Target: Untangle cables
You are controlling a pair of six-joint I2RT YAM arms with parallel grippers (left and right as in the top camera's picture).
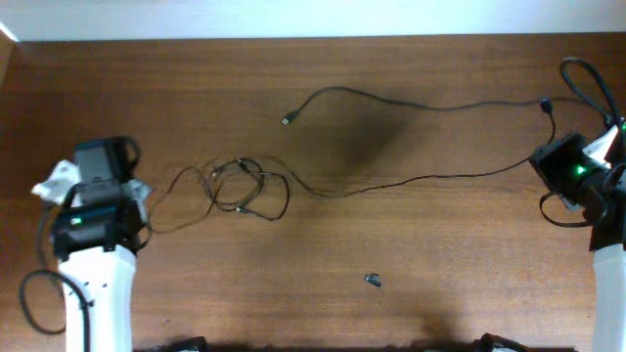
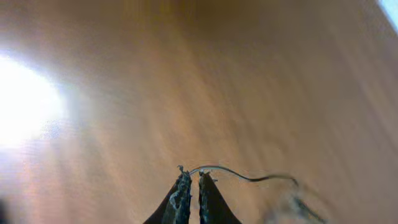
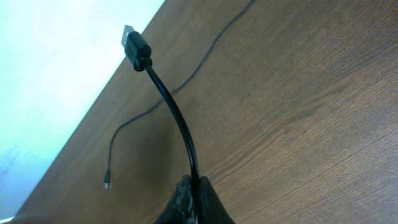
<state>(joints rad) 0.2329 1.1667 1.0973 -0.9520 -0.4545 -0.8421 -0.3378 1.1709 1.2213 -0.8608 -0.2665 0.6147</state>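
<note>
The cables lie across the wooden table. A knotted bunch (image 1: 241,186) sits left of centre. One long strand (image 1: 411,103) runs from a small plug (image 1: 287,120) to the right, and another strand (image 1: 430,177) leads from the knot to the right. My left gripper (image 1: 143,207) is beside the knot. In the left wrist view its jaws (image 2: 192,177) are closed to a narrow slit, with a thin cable end (image 2: 224,170) caught at the tips. My right gripper (image 3: 191,182) is shut on a black cable (image 3: 177,118) that rises to a plug (image 3: 135,43).
A tiny dark loose piece (image 1: 373,281) lies near the front centre. White crumpled material (image 1: 57,181) sits by the left arm. Thick black arm wiring loops at the far right (image 1: 587,83) and the lower left (image 1: 34,303). The table's far edge meets a pale wall (image 1: 313,18).
</note>
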